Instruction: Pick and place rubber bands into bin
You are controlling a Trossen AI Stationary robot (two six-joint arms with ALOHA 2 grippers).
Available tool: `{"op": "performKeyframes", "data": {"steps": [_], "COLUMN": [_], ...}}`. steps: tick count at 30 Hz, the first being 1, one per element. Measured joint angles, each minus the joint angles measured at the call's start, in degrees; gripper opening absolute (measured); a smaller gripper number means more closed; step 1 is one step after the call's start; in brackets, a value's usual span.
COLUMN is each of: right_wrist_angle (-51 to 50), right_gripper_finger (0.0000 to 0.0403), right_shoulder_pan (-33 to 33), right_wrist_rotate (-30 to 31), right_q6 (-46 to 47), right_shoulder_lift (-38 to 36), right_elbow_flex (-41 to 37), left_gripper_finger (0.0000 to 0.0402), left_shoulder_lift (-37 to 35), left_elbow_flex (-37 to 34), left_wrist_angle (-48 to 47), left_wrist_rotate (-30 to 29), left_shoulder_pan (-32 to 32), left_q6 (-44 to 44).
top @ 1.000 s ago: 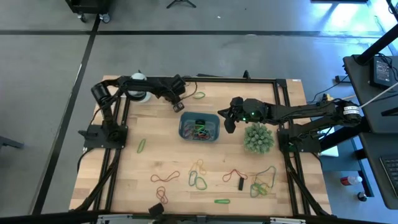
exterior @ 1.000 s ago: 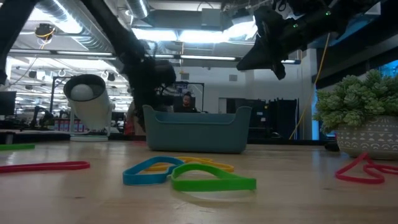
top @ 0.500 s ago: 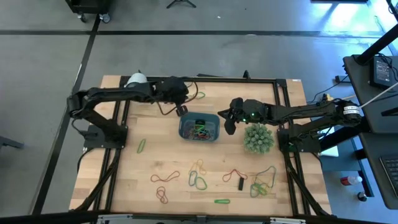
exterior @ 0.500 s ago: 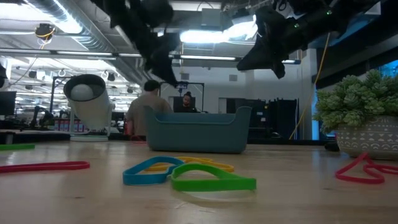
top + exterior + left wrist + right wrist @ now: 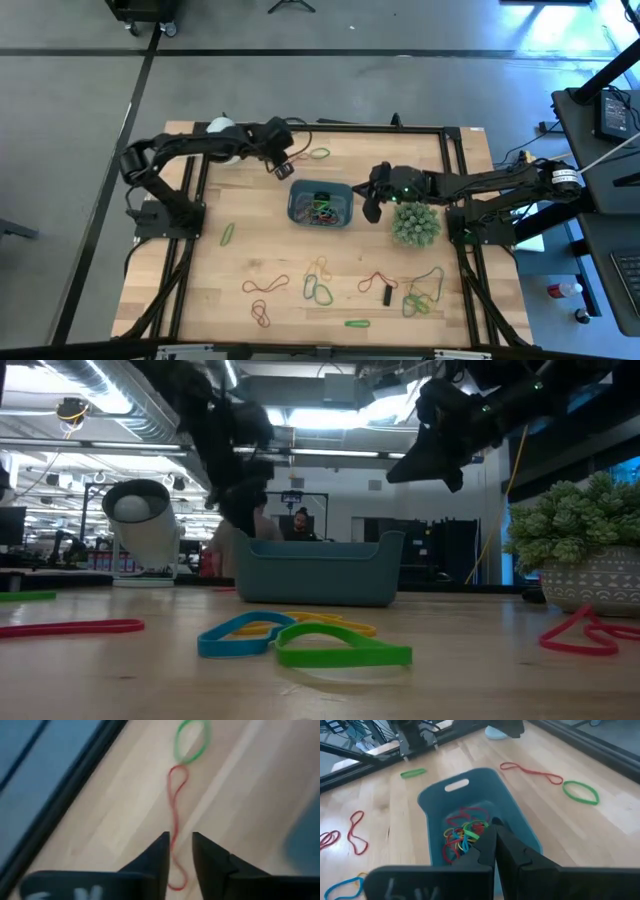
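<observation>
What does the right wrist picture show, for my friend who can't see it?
A blue bin full of tangled rubber bands sits on a wooden table, with the right gripper shut just above it. Beyond the bin lie a red band and a green band.
</observation>
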Motion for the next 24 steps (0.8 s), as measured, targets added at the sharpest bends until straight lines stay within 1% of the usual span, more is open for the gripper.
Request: {"op": "performKeyframes", "data": {"steps": [4,7,10,14,16,18,20,22,24], "right_wrist_angle": [-0.15,-1.36,-3.14,-3.6,-3.65,-3.66,-3.67,-3.67,-3.67], "right_gripper_finger": [0.0012,0.0012,0.0012,0.0012,0.0012,0.0012,0.0012,0.0012,0.0012], "right_shoulder_pan": [0.01,0.01,0.0,0.01,-0.01,-0.01,-0.01,-0.01,-0.01], "right_wrist_rotate": [-0.1,-0.11,-0.09,-0.08,-0.08,-0.08,-0.08,-0.06,-0.06], "right_q6": [-0.02,-0.1,-0.17,-0.35,-0.41,-0.47,-0.47,-0.5,-0.5], "right_shoulder_lift": [0.0,0.0,0.0,0.0,0.0,0.0,0.0,0.0,0.0], "right_elbow_flex": [-0.98,-1.15,-1.15,-1.15,-1.15,-1.15,-1.15,-1.15,-1.15], "left_gripper_finger": [0.0119,0.014,0.0149,0.0147,0.0137,0.0115,0.0078,0.0029,0.001], "left_shoulder_lift": [3.13,6.63,10.95,15.45,16.56,16.73,16.76,16.37,16.33], "left_elbow_flex": [-1.36,-2.51,-2.66,-2.3,-2.24,-2.22,-2.24,-2.36,-2.35], "left_wrist_angle": [2.86,5.8,6.98,8.53,8.17,7.81,7.56,7.27,7.1], "left_wrist_rotate": [3.26,6.18,7.0,6.92,6.58,6.43,6.19,5.59,5.04], "left_shoulder_pan": [4.14,5.87,6.37,6.3,6.27,6.28,6.03,5.68,5.08], "left_q6": [0.72,1.79,2.43,2.36,2.15,1.22,0.46,0.0,-0.51]}}
